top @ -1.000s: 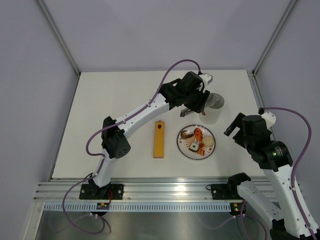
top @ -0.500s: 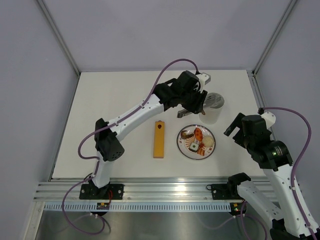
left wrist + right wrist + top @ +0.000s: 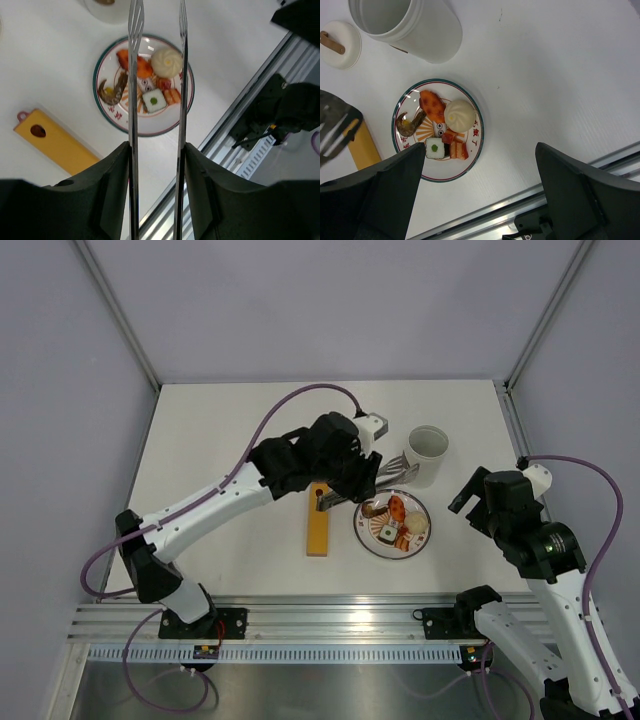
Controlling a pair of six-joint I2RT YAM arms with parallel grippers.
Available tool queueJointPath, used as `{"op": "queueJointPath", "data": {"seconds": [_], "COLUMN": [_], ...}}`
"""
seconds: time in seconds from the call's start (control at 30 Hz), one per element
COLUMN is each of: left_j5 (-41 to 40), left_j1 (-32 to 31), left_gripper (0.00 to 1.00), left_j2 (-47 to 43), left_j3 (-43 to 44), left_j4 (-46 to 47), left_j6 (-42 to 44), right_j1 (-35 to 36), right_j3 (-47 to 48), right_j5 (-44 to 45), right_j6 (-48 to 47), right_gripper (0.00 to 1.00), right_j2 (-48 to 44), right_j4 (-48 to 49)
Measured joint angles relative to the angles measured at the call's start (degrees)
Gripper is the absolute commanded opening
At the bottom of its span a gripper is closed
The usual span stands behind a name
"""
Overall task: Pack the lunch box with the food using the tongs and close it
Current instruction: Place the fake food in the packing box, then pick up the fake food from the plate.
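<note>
Left wrist view: my left gripper [image 3: 156, 150] is clamping the tongs [image 3: 133, 75], both thin arms running straight out from between its fingers. Their tips are hanging over the food [image 3: 166, 61] on the plate [image 3: 160, 122], with the lunch box [image 3: 107, 11] standing just beyond. My right gripper [image 3: 480, 195] is hanging spread wide, grasping nothing, the plate ahead of it.
</note>
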Motion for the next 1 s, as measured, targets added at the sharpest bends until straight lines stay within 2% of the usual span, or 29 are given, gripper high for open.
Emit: {"op": "queueJointPath", "data": {"seconds": [0.2, 0.33, 0.53, 1.0], "left_j5": [-2.0, -2.6, -3.5, -5.9], "left_j1": [-3.0, -4.4, -5.2, -7.5], "left_gripper": [0.53, 0.56, 0.61, 0.62], "left_j2": [-1.0, -1.0, -0.7, 4.6], "left_j3": [-9.5, -12.5, -13.3, -13.3], "left_j4": [-2.2, -2.8, -3.0, -3.5], "left_j6": [-3.1, -4.9, -7.1, -10.0], "right_j1": [0.0, 0.0, 0.0, 0.0], "right_j3": [0.0, 0.0, 0.0, 0.0], "right_j5": [0.0, 0.0, 0.0, -0.2], "right_j6": [0.0, 0.0, 0.0, 0.0], "right_gripper": [1.0, 0.99, 0.99, 0.99], "right_j2": [0.0, 0.0, -0.2, 0.1], "right_j4": [-0.1, -0.1, -0.1, -0.1]}}
